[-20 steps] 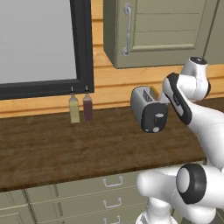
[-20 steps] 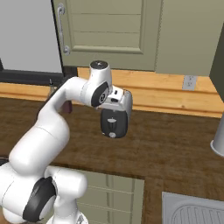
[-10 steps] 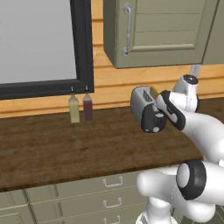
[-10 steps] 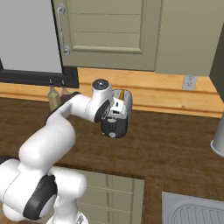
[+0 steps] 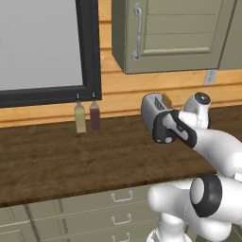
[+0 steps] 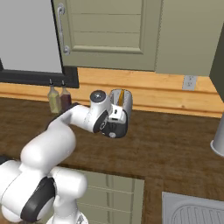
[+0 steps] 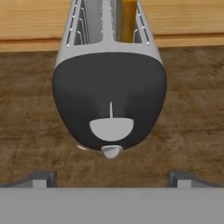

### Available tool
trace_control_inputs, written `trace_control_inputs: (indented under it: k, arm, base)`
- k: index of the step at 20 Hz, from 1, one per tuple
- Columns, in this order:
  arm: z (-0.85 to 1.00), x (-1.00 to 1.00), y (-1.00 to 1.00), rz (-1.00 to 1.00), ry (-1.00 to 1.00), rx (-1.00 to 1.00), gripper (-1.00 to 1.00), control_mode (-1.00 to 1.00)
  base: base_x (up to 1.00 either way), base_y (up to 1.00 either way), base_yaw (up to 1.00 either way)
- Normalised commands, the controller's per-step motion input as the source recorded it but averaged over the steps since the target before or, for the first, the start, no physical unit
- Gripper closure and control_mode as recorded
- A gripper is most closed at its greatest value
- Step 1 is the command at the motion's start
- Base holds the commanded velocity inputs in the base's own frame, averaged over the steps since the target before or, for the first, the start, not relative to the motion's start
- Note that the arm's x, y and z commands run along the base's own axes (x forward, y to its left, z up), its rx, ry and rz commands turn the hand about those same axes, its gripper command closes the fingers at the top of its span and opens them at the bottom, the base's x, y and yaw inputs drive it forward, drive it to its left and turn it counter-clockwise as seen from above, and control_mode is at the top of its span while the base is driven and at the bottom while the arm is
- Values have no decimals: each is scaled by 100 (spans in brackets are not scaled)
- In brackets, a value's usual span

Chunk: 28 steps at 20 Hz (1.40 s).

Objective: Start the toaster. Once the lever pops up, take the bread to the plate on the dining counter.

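Observation:
The silver-grey toaster [image 7: 109,48] stands on the dark wood worktop by the wall, its black end panel turned toward me. The bread [image 7: 127,22] stands in its right-hand slot and shows as a tan edge [image 5: 166,100] above the top. A thin line marks the lever slot [image 7: 110,109], with a pale half-round piece and a small knob [image 7: 112,152] under it; the lever tab itself I cannot make out. My gripper [image 7: 111,179] is open, level with the panel's foot and a short way in front of it, holding nothing. The plate and the dining counter are out of view.
Two small bottles [image 5: 80,118] [image 5: 95,116] stand against the wall left of the toaster. A wall cabinet [image 5: 175,33] hangs above it. A sink [image 6: 192,210] lies at the near right, a metal vessel [image 6: 218,140] at the right edge.
The arm has swung down from above, and the hand now sits low and close in front of the toaster's end panel. The jaws stayed open.

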Motion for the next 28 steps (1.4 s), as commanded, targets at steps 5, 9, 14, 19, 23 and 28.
trace_control_inputs:
  k: [5,9,14,19,23,28]
  arm:
    - [-13,38,-1,0,-19,0,-100,-100]
    - [-11,38,0,0,-5,0,-100,-100]
    - [-9,15,-6,0,1,0,-100,-100]
    - [-5,0,-14,0,1,0,-100,-100]
    - [-5,0,0,0,2,-1,-100,-100]
    - [-3,0,0,0,0,-1,100,-100]
  base:
    - [0,0,0]
    - [0,0,0]
    - [0,0,0]
    - [0,0,0]
    - [0,0,0]
    - [0,0,0]
